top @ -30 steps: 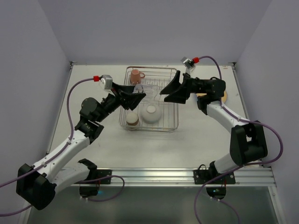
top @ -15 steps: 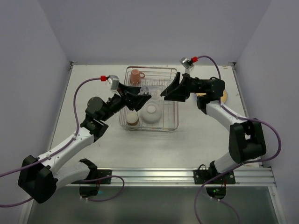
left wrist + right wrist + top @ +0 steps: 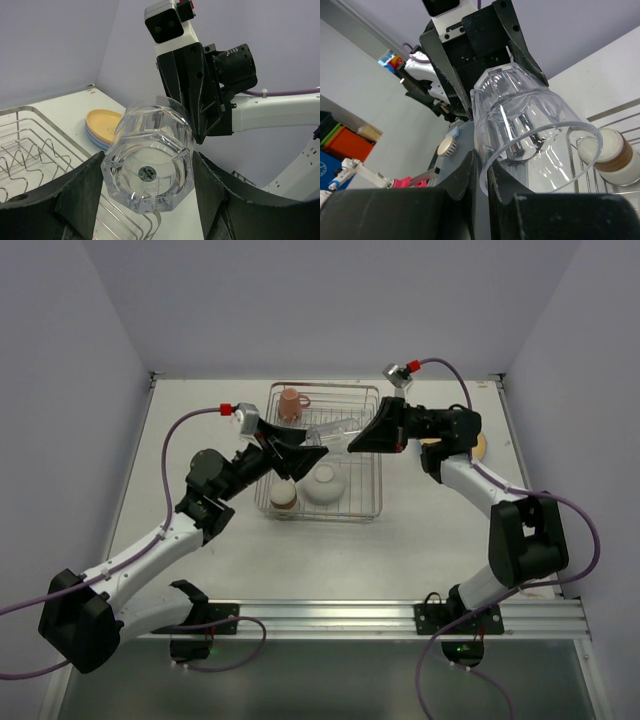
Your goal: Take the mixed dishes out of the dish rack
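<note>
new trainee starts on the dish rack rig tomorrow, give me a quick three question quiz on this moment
1. True or false: the clear glass stands upright inside the dish rack.
2. Which dishes are already out of the rack? A) white bowl B) salmon-pink mug C) stack of plates
3. Fill in: the left hand grips the glass at its base, while the right hand pinches its ____.
Key: 1 false, it is held in the air between both hands; 2 C; 3 rim.
</note>
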`<state>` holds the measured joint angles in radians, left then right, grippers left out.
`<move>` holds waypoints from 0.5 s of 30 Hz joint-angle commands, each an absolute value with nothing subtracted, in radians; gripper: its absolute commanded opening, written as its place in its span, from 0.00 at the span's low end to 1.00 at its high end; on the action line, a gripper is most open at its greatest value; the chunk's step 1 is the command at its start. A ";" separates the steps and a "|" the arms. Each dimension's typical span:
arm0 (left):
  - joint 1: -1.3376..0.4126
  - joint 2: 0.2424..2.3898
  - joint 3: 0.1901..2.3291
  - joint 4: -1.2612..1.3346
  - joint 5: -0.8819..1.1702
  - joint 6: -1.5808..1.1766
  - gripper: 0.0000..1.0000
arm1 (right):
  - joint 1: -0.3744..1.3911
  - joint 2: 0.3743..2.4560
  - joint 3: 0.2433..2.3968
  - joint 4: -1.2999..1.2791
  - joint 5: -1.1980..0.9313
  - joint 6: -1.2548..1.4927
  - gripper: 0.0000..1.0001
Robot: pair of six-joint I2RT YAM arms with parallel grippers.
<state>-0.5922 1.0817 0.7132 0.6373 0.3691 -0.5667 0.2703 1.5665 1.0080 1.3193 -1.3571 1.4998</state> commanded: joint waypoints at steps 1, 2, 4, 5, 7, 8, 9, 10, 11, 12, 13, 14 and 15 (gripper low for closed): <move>-0.600 1.063 0.712 0.676 0.344 -0.537 0.27 | 0.265 1.598 1.055 1.649 -1.344 1.604 0.00; -0.598 1.058 0.710 0.676 0.342 -0.535 0.29 | 0.264 1.604 1.058 1.660 -1.344 1.615 0.00; -0.600 1.046 0.700 0.676 0.330 -0.529 0.41 | 0.261 1.611 1.062 1.658 -1.341 1.618 0.00; -0.600 1.039 0.695 0.676 0.319 -0.526 0.45 | 0.261 1.611 1.062 1.660 -1.341 1.618 0.00; -0.600 1.014 0.681 0.670 0.283 -0.520 0.51 | 0.256 1.612 1.060 1.658 -1.339 1.621 0.00; -0.600 1.005 0.680 0.660 0.270 -0.514 0.54 | 0.255 1.611 1.058 1.658 -1.339 1.620 0.00; -0.598 0.990 0.678 0.640 0.258 -0.509 0.62 | 0.253 1.611 1.058 1.658 -1.338 1.623 0.00; -0.598 0.982 0.680 0.631 0.241 -0.497 0.65 | 0.253 1.614 1.058 1.658 -1.336 1.624 0.00; -0.600 0.973 0.680 0.620 0.236 -0.492 0.68 | 0.252 1.615 1.060 1.657 -1.335 1.626 0.00; -0.598 0.966 0.680 0.603 0.229 -0.488 0.75 | 0.250 1.617 1.060 1.657 -1.333 1.629 0.00; -0.600 0.962 0.680 0.595 0.216 -0.479 0.77 | 0.249 1.621 1.061 1.655 -1.333 1.631 0.00; -0.600 0.950 0.681 0.578 0.210 -0.473 0.80 | 0.247 1.623 1.063 1.652 -1.332 1.634 0.00; -0.600 0.942 0.681 0.569 0.196 -0.469 0.81 | 0.245 1.626 1.065 1.649 -1.330 1.635 0.00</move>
<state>-0.6014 0.9962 0.6735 0.5640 0.2626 -0.5343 0.2718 1.6150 1.0290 1.3464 -1.3735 1.5951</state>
